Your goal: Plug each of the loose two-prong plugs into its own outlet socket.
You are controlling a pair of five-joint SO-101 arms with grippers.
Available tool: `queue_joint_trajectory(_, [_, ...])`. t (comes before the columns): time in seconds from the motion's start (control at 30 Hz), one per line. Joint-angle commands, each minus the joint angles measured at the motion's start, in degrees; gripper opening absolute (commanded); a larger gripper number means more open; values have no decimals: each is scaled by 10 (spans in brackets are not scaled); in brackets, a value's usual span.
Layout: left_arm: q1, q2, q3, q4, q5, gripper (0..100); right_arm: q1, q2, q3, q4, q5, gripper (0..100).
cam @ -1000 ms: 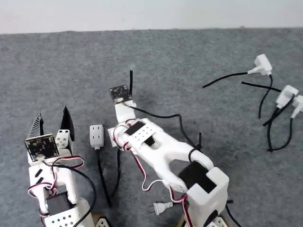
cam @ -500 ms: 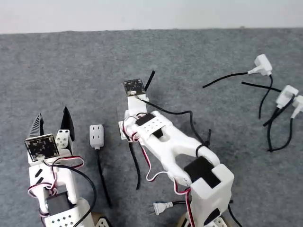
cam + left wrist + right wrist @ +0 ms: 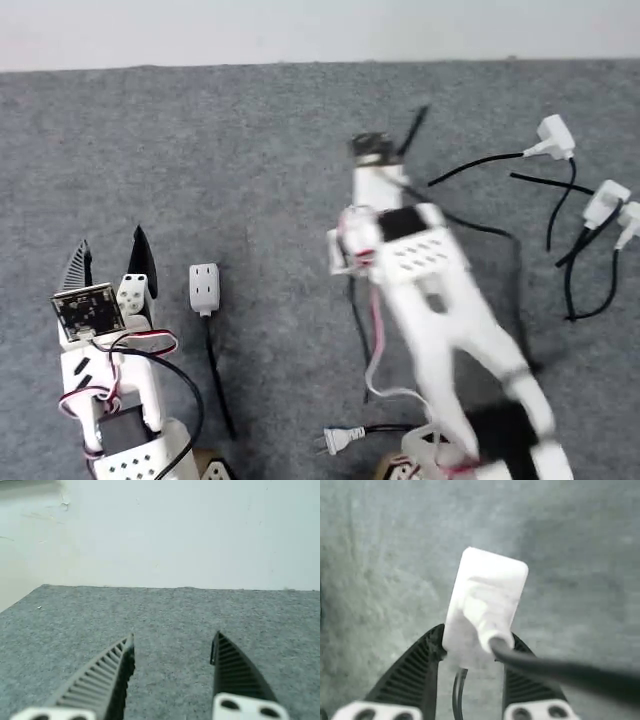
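My right gripper (image 3: 475,636) is shut on a white outlet socket (image 3: 485,600); a white plug with a black cord (image 3: 560,672) sits on the socket's face. From above, that gripper (image 3: 398,140) is about midway back, just right of centre, with a black cord (image 3: 358,340) trailing under the arm. Another white outlet socket (image 3: 204,286) lies at the left with its own cord. A loose two-prong plug (image 3: 342,438) lies near the front edge. My left gripper (image 3: 110,262) stands open and empty left of that socket, its fingers (image 3: 112,672) spread over bare carpet.
Three more white plug or socket pieces (image 3: 553,135) (image 3: 606,202) (image 3: 630,222) with tangled black cords lie at the far right. Grey carpet (image 3: 200,140) covers the table, and a pale wall (image 3: 160,530) rises behind it.
The right arm has swung from the table's middle-left to the right and farther back, carrying the held socket with its cord trailing. The left arm has not moved.
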Motion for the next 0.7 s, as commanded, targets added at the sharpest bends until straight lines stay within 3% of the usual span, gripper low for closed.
queue_joint_trajectory(0.0, [-2, 3, -5, -11, 12, 243, 88, -120, -3, 15, 62, 7])
queue_joint_trajectory(0.2, [-2, 3, -5, -12, 12, 243, 268, -126, -4, -34, 183, 7])
queue_joint_trajectory(0.4, [-2, 3, -5, -12, 12, 243, 449, -3, -6, -262, 243, 7])
queue_joint_trajectory(0.53, [-1, 3, -5, -12, 12, 243, 503, 119, -12, -442, 260, 7])
queue_joint_trajectory(0.67, [-1, 3, -5, -12, 12, 243, 524, 245, -78, -527, 261, 7])
